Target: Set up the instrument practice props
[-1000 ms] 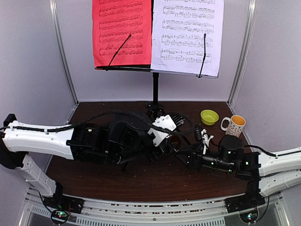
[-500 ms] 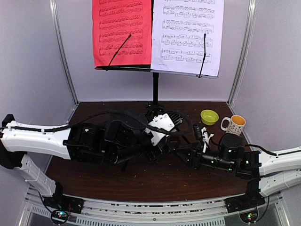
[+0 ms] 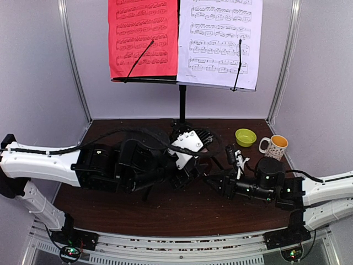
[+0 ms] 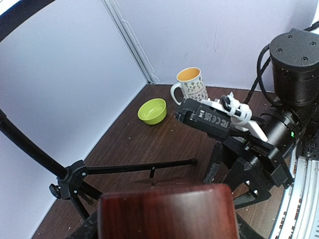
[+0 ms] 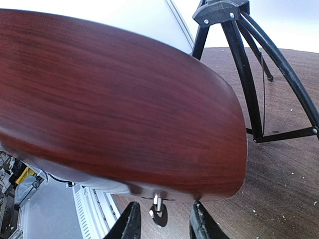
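Observation:
The black music stand (image 3: 181, 105) stands at the back with the red sheet (image 3: 143, 33) and the white sheet (image 3: 220, 38) on its desk. In the left wrist view the red-brown metronome (image 4: 164, 211) fills the space between my left gripper's (image 4: 164, 224) jaws, above the table. In the top view both grippers meet mid-table and hide it. In the right wrist view the metronome (image 5: 109, 99) looms large. Its metal winding key (image 5: 158, 209) sits between the spread fingers of my right gripper (image 5: 164, 226), which do not touch it.
The stand's tripod legs (image 4: 134, 168) spread over the table just behind the grippers and also show in the right wrist view (image 5: 239, 55). A green bowl (image 3: 245, 137) and a spotted mug (image 3: 274, 147) sit at the back right. White walls close three sides.
My left wrist has shifted slightly back and left. My right gripper has closed a little.

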